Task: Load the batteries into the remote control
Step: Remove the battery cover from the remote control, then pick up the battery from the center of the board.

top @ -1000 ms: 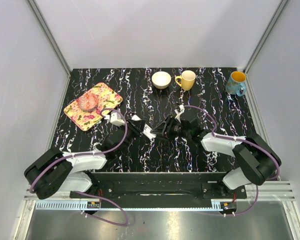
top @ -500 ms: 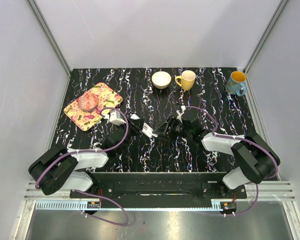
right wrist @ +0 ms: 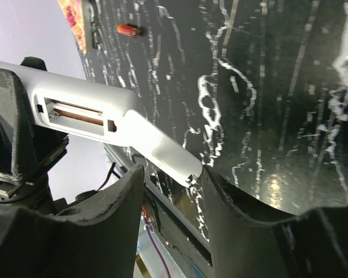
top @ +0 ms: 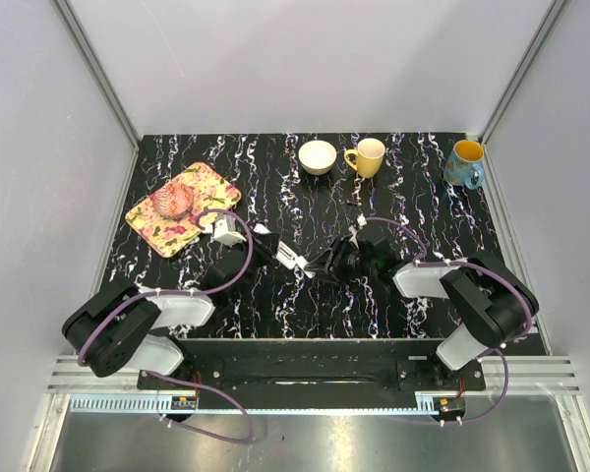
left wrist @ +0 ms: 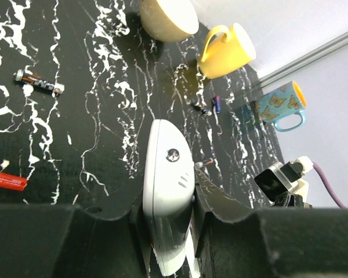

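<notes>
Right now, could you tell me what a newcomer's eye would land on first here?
The white remote control mid-table, gripped by the left fingers with its end between the right fingers, battery bay open. Next, the floral tray at far left and the yellow mug at the back.

White-and-black arms (top: 172,311), black joints — purple cables (left wrist: 326,178)

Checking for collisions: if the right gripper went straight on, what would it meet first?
The remote control, whose end lies between the fingers of the right gripper; behind it, likely the left gripper holding it.
</notes>
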Action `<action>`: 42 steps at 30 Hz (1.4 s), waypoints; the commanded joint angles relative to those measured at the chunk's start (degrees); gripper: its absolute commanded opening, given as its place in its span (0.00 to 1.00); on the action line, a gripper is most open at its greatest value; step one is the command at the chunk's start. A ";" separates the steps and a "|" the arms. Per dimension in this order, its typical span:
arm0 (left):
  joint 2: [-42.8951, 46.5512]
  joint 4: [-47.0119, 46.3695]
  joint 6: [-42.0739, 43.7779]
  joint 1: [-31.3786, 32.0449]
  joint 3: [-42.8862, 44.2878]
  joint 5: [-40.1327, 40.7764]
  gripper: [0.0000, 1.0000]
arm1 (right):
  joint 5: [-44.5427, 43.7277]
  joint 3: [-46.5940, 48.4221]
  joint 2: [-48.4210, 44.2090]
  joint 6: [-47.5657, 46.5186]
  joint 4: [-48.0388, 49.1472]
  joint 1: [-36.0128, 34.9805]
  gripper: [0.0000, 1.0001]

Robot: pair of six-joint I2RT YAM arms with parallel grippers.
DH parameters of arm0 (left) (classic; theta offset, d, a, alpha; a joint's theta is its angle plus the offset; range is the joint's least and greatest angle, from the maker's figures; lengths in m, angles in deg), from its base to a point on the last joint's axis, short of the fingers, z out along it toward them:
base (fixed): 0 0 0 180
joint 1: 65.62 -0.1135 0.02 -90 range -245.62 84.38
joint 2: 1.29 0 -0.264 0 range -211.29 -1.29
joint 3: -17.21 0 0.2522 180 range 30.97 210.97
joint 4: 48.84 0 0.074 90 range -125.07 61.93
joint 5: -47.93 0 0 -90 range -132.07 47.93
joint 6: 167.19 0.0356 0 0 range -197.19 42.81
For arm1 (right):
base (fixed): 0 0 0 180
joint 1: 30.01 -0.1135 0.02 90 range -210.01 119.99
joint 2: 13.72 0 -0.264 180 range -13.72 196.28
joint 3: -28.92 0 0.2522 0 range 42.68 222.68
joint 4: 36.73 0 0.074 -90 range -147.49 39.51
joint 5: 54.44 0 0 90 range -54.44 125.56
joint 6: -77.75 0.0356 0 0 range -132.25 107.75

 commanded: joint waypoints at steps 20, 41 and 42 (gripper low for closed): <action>10.17 16.63 0.82 -4.93 7.30 -4.15 0.00 | -10.23 4.25 -10.64 -15.77 -20.86 3.28 0.58; 17.31 9.01 -19.11 -23.04 0.12 -65.15 0.00 | -40.16 25.88 -5.26 -39.44 -48.62 5.55 0.69; 17.31 6.87 -19.82 -23.21 -0.59 -65.60 0.00 | -39.01 27.37 -3.66 -39.00 -48.54 6.78 0.68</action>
